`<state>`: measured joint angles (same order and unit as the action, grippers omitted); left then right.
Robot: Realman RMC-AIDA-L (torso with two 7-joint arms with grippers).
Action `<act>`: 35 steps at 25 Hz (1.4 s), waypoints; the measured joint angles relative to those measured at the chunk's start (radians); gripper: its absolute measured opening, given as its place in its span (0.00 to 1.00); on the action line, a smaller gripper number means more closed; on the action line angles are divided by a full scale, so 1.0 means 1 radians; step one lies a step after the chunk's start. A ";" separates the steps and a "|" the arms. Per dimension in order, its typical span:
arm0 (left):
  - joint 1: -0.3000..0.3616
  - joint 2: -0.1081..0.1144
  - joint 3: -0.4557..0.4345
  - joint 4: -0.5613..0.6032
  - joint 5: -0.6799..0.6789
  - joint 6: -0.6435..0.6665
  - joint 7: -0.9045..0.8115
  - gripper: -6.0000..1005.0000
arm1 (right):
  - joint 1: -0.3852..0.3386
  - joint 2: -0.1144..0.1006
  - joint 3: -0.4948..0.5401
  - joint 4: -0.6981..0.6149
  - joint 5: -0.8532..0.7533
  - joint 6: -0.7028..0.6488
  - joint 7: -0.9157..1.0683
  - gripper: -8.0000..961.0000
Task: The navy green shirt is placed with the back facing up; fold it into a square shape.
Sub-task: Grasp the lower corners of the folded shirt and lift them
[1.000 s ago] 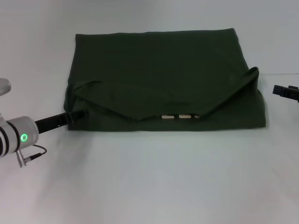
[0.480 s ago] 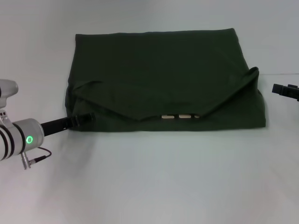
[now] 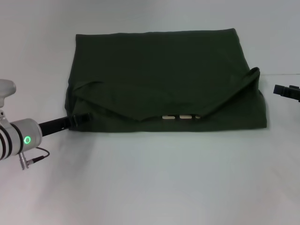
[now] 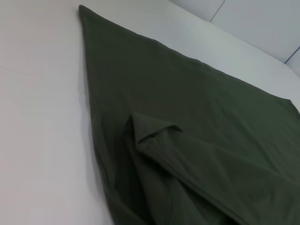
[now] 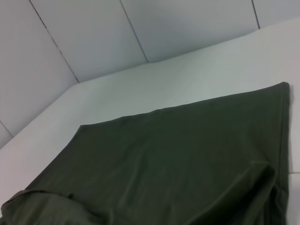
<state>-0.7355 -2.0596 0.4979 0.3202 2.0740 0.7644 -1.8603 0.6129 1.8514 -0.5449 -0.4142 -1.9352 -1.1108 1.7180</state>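
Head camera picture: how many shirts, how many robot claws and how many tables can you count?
Shirts: 1, the navy green shirt, partly folded.
Claws: 2, the left claw at the shirt's near left corner and the right claw off to the shirt's right, apart from it.
Tables: 1, the white table.
Total: 4

- I can read no text, label, brand or number anywhere, not on the navy green shirt (image 3: pixel 164 79) nor on my arms.
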 joint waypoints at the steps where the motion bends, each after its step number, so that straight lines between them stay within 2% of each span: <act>1: 0.001 0.000 0.001 0.000 0.000 -0.002 0.000 0.70 | -0.001 0.000 0.000 0.000 0.000 0.000 0.000 0.71; 9: 0.008 0.001 0.002 0.001 0.000 -0.001 0.001 0.65 | -0.003 0.000 0.000 0.000 -0.017 0.000 0.009 0.71; 14: 0.011 0.000 0.001 0.000 0.000 -0.002 -0.002 0.41 | -0.002 0.000 0.000 0.000 -0.022 0.000 0.010 0.71; 19: 0.012 -0.001 0.001 0.000 0.000 -0.004 -0.001 0.26 | -0.002 0.000 0.000 0.000 -0.022 0.000 0.010 0.70; 30: 0.009 -0.001 0.000 -0.008 0.000 -0.030 -0.004 0.25 | 0.002 0.000 0.002 0.000 -0.022 0.000 0.009 0.71; 35: 0.007 0.000 -0.002 -0.005 0.000 -0.025 -0.005 0.11 | 0.002 0.000 0.007 0.000 -0.022 0.000 0.010 0.71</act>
<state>-0.7282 -2.0593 0.4960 0.3148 2.0739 0.7392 -1.8654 0.6152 1.8514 -0.5377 -0.4142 -1.9574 -1.1108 1.7283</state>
